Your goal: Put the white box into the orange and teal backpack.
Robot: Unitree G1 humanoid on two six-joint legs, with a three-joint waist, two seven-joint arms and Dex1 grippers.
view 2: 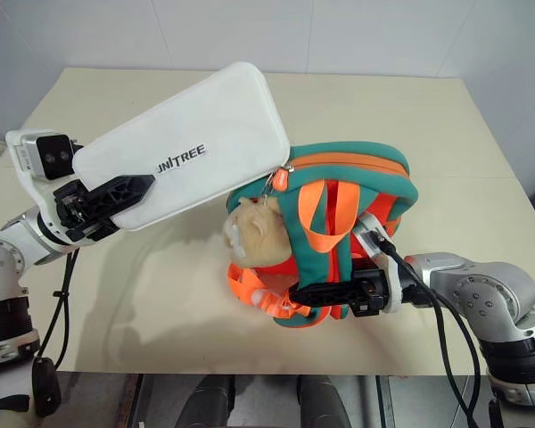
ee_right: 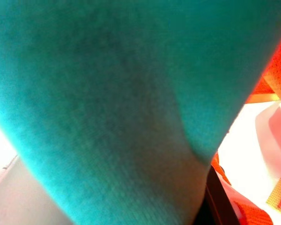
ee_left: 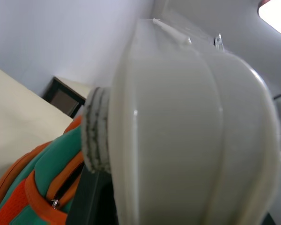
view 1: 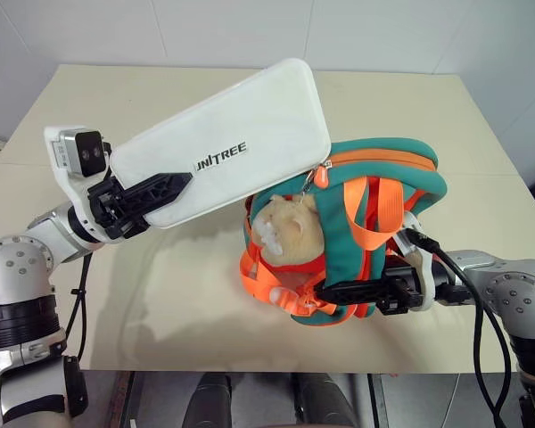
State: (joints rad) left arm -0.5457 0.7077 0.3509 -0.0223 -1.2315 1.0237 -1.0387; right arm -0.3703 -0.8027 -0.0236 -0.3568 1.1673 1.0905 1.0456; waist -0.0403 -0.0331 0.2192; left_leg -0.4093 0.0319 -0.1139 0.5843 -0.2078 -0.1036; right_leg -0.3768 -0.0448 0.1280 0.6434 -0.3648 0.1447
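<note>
Item: flat white rounded-corner box (view 1: 227,138), clamped in your left pincer (view 1: 147,198); angle its far end into the orange-and-teal fabric backpack (view 1: 388,169) your right pincer (view 1: 357,292) grips.

My left claw (view 1: 160,192) holds the box (view 1: 227,143) tilted above the table (view 1: 160,294), its far end over the backpack (view 1: 374,232); my right claw (view 1: 357,292) grips the backpack's near edge; a plush toy (view 1: 290,232) sits on the backpack's left.

White box (view 1: 227,143) tilted above orange-teal backpack (view 1: 374,232) (upright).
</note>
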